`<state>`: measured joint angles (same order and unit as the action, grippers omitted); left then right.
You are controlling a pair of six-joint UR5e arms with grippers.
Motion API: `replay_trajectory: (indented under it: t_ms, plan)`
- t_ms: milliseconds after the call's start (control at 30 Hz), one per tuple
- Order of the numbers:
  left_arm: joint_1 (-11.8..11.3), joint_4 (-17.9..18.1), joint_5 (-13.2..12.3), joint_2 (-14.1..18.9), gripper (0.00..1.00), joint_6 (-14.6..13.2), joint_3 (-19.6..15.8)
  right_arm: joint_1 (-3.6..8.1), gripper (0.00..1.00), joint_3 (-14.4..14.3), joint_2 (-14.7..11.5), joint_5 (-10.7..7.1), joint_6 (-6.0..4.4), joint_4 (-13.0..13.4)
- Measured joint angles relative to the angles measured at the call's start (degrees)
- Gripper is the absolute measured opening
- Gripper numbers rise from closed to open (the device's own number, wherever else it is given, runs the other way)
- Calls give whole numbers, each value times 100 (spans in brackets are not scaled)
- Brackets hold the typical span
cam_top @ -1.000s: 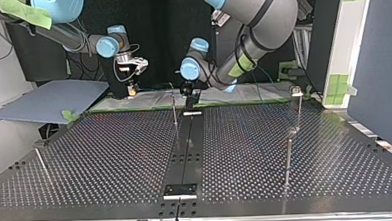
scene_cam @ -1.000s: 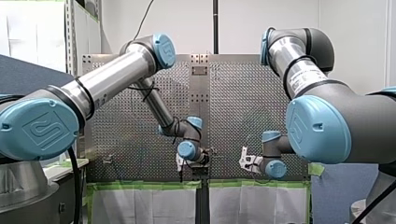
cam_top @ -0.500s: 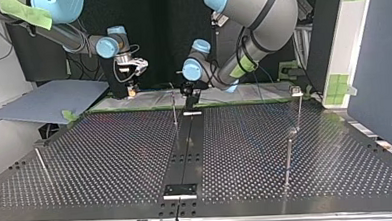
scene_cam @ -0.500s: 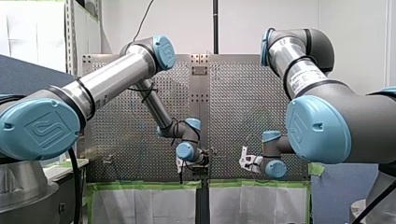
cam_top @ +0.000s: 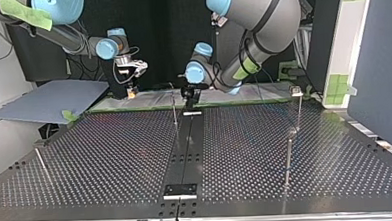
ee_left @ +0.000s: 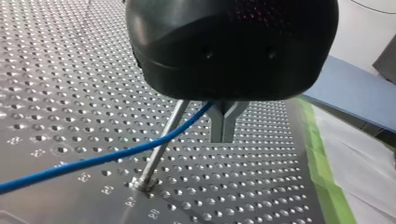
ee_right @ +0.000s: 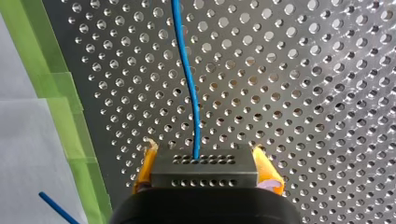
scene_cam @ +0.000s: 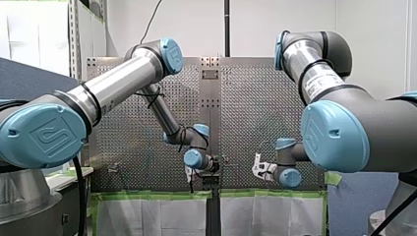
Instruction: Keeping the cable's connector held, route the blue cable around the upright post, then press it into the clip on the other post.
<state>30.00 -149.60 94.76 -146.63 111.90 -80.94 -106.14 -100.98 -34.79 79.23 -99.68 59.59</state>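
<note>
Hanging in from the top view's upper edge, my left gripper (cam_top: 187, 98) sits just beside the upright post (cam_top: 174, 110), on its side toward the clip (cam_top: 297, 91). My right gripper (cam_top: 131, 90) stands well apart on the post's opposite side, near the taped edge of the perforated table (cam_top: 111, 154), so my left arm is plainly the nearer to the post. In the front view both wrists are bent low over that edge, forearms sloping down to them (the post is too thin to pick out there). In the left wrist view the blue cable (ee_left: 93, 161) climbs slantwise from beyond the post's foot and crosses its shaft on the camera's side, touching it or nearly so. It ends at the root of the metal fingers (ee_left: 217, 126), which are pressed together into a narrow wedge; I judge the cable pinched there, though the housing hides the contact. So the cable's length lies across the post, not yet wrapped round it. In the right wrist view, with the post out of sight, the yellow pads (ee_right: 267, 170) clamp the black connector (ee_right: 203, 169) from both sides, and the cable leaves it straight ahead over the table.
</note>
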Motion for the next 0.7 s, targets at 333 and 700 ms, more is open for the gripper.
replay_trajectory:
  t_ms: [333, 700]
  plan:
    - [-11, -150, -48, 0, 0, 105, 293, 24, 0, 147, 107, -21, 52, -80]
    - [-75, -181, -1, -4, 0, 115, 351, 91, 0, 453, 116, -38, 23, -180]
